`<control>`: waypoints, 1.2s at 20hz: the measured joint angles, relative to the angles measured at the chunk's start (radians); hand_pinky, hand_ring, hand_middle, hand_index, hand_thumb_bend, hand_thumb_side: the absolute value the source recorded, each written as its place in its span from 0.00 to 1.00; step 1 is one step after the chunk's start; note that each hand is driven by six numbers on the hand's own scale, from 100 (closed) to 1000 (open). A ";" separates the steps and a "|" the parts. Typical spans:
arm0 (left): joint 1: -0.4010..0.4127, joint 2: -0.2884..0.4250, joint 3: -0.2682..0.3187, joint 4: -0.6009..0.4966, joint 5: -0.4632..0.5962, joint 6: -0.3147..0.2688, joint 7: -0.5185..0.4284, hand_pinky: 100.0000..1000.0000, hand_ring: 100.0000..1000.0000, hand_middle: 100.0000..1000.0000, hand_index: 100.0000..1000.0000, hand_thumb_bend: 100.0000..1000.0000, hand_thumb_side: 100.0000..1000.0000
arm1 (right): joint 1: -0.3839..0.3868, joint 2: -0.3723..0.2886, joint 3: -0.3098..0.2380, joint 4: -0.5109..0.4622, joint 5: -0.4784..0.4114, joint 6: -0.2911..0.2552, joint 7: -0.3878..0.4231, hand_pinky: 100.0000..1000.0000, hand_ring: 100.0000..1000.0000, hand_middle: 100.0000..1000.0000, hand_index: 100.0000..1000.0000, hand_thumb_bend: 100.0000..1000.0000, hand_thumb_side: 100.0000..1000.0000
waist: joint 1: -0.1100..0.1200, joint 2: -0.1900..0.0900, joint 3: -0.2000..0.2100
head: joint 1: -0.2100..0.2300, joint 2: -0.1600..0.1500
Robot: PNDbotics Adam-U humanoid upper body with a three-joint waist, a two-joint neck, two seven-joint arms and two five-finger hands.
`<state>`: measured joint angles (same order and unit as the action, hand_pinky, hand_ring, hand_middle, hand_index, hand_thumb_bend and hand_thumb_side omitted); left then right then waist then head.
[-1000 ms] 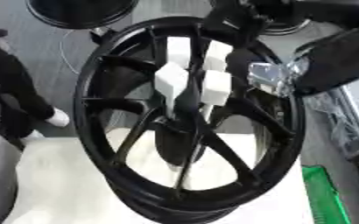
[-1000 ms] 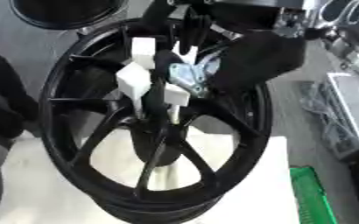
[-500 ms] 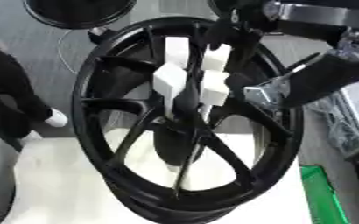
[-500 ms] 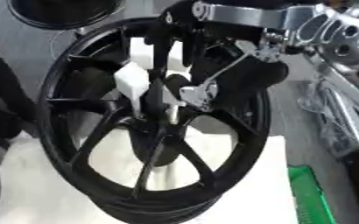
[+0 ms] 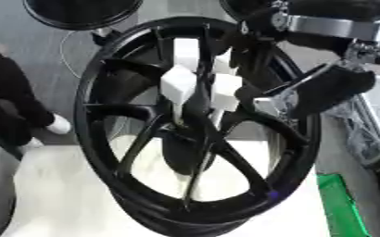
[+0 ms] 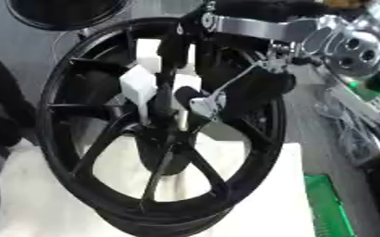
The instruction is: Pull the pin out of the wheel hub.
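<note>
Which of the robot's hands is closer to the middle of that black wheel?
The right. The right hand reaches in from the upper right, close beside the wheel hub. The left hand shows in neither view.

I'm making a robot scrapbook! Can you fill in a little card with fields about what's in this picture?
Main thing: black wheel, lying flat
Under it: white cloth
At the hub: white blocks between the spokes
Right robot hand: at the hub, among the spokes
Left robot hand: not in view
Pin: cannot make it out
Nearby: green item at lower right
</note>
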<state>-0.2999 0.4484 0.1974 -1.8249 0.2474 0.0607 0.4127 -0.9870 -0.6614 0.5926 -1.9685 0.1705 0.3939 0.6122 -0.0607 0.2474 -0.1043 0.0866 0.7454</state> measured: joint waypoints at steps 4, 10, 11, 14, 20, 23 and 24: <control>0.000 0.000 0.000 0.000 0.000 0.001 -0.001 0.58 0.74 0.69 0.75 0.05 0.69 | 0.008 0.007 0.000 0.018 0.020 -0.011 -0.010 0.59 0.56 0.61 0.82 0.08 0.14 | 0.002 0.001 0.001 | 0.000 0.000; -0.002 0.000 -0.003 0.000 0.002 0.003 -0.005 0.58 0.74 0.69 0.75 0.05 0.69 | 0.020 0.018 0.000 0.050 0.055 -0.021 -0.030 0.59 0.58 0.63 0.82 0.08 0.14 | 0.003 0.003 0.003 | -0.001 0.000; -0.004 0.000 -0.003 0.000 0.002 0.003 -0.006 0.58 0.74 0.69 0.75 0.05 0.69 | 0.020 0.020 0.000 0.056 0.061 -0.024 -0.033 0.60 0.58 0.63 0.83 0.08 0.14 | 0.003 0.004 0.003 | -0.001 0.000; -0.007 0.000 -0.004 0.000 0.003 0.003 -0.007 0.58 0.74 0.69 0.75 0.05 0.69 | 0.026 0.025 0.006 0.070 0.072 -0.028 -0.041 0.59 0.58 0.63 0.82 0.07 0.14 | 0.003 0.004 0.005 | -0.001 0.000; -0.007 0.000 -0.004 0.000 0.003 0.004 -0.009 0.58 0.74 0.69 0.75 0.05 0.69 | 0.029 0.033 0.008 0.079 0.081 -0.031 -0.048 0.59 0.58 0.61 0.81 0.06 0.12 | 0.003 0.004 0.007 | -0.001 0.000; -0.008 0.000 -0.007 0.000 0.003 0.005 -0.011 0.58 0.74 0.69 0.75 0.06 0.69 | 0.030 0.034 0.012 0.080 0.084 -0.033 -0.050 0.59 0.58 0.61 0.80 0.06 0.11 | 0.003 0.004 0.009 | -0.001 0.000; -0.008 0.000 -0.009 0.000 0.003 0.005 -0.011 0.58 0.74 0.69 0.74 0.06 0.69 | 0.030 0.034 0.012 0.081 0.086 -0.034 -0.050 0.59 0.58 0.61 0.80 0.06 0.11 | 0.003 0.004 0.009 | -0.002 0.000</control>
<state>-0.3079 0.4483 0.1889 -1.8249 0.2504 0.0661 0.4018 -0.9569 -0.6270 0.6042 -1.8872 0.2570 0.3603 0.5622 -0.0575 0.2516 -0.0948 0.0851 0.7458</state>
